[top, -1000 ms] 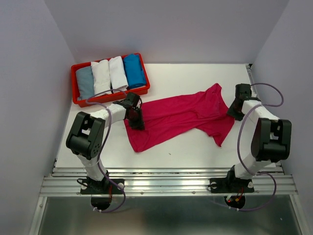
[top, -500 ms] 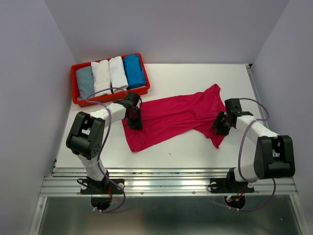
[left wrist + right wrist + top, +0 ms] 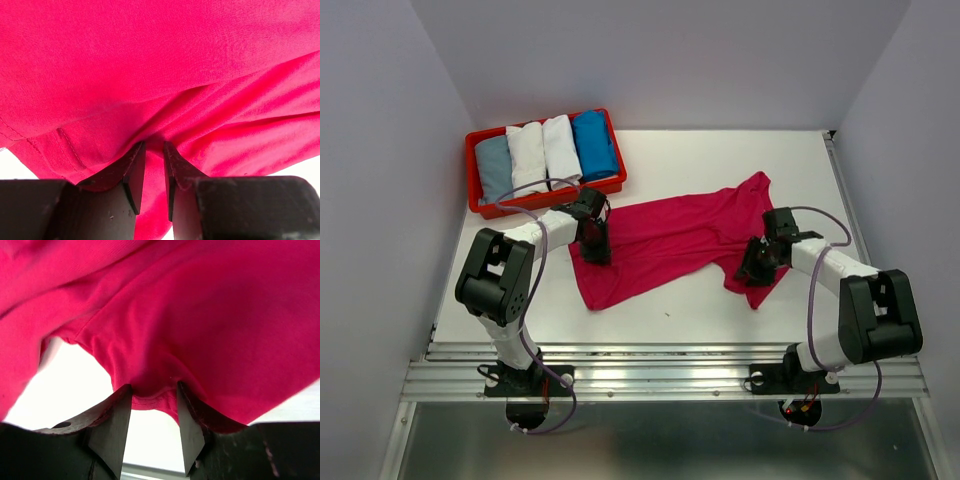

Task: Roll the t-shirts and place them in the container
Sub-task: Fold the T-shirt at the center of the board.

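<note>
From the top external view, the red tray [image 3: 472, 170] sits at the far left corner of the desk [image 3: 720, 160]. It holds four rolled tees side by side: a grey-blue t-shirt [image 3: 494, 168] at its left end, then a white t-shirt [image 3: 527, 155], a second white t-shirt [image 3: 561, 148], and a blue t-shirt [image 3: 593, 143] at its right end. The magenta t-shirt [image 3: 670, 240] lies unrolled and rumpled on the desk, just in front of the tray and stretching away to its right. The left end effector [image 3: 595, 250] is down on the shirt's end nearest the tray, just in front of the tray's right corner. The right end effector [image 3: 752, 272] is down on the shirt's other end, well away from the tray to the right.

In the left wrist view, the left end effector [image 3: 152, 145] is nearly closed, its fingers [image 3: 132, 170] pinching a thin fold of the magenta t-shirt [image 3: 150, 60], which fills almost the whole view. A stitched hem shows at lower left.

In the right wrist view, the right end effector [image 3: 154, 390] stands wider, part open on the magenta t-shirt [image 3: 200, 315] at its hem, with cloth pressed against both fingers. The white desk [image 3: 65, 385] shows beneath the raised edge of the cloth.
</note>
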Motion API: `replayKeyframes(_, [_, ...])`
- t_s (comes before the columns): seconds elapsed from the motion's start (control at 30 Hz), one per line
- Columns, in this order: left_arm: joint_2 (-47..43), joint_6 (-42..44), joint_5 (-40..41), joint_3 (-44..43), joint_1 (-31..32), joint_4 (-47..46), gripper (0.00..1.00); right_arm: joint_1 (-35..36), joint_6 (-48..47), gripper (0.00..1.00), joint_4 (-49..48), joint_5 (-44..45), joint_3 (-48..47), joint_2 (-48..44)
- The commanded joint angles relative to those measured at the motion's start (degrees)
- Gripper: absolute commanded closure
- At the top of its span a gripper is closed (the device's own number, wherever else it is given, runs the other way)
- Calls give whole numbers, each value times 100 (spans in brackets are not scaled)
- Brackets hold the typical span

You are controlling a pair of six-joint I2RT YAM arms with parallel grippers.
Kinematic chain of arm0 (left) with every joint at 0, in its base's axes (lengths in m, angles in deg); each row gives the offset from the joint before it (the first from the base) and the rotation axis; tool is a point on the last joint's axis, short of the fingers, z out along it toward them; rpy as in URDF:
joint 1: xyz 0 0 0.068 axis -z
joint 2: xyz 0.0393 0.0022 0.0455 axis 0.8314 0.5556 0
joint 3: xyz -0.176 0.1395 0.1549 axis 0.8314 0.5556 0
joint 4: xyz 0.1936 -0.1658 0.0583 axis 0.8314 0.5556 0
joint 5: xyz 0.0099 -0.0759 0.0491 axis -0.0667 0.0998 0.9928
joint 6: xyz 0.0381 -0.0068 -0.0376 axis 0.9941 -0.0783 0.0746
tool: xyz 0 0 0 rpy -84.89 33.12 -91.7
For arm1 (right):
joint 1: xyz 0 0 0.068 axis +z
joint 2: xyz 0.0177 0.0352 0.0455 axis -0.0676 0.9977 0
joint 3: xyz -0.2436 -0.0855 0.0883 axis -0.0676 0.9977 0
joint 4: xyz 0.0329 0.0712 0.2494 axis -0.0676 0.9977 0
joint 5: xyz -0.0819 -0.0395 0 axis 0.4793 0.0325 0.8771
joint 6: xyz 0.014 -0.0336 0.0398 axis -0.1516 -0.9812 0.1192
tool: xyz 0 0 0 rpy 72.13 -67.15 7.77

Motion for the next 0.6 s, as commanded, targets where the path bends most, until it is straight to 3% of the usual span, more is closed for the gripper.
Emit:
replayKeyframes(0.0, [-60, 202, 276, 22, -55, 296, 67, 323, -30, 53, 116, -307, 274, 116])
replayKeyframes(0.13, [-96, 193, 232, 5, -55, 296, 67, 894, 137, 54, 19, -264, 223, 56])
replayKeyframes(0.3, [-104, 201, 223, 13, -55, 314, 67, 1027, 76, 56, 396, 17, -58, 38])
replayKeyframes(0.47, [-157, 210, 232, 22, -46, 331, 67, 1027, 391, 56, 827, 1533, -349, -620])
replayKeyframes(0.57, [-175, 202, 223, 31, -46, 323, 67, 878, 576, 57, 854, 1863, -332, -815])
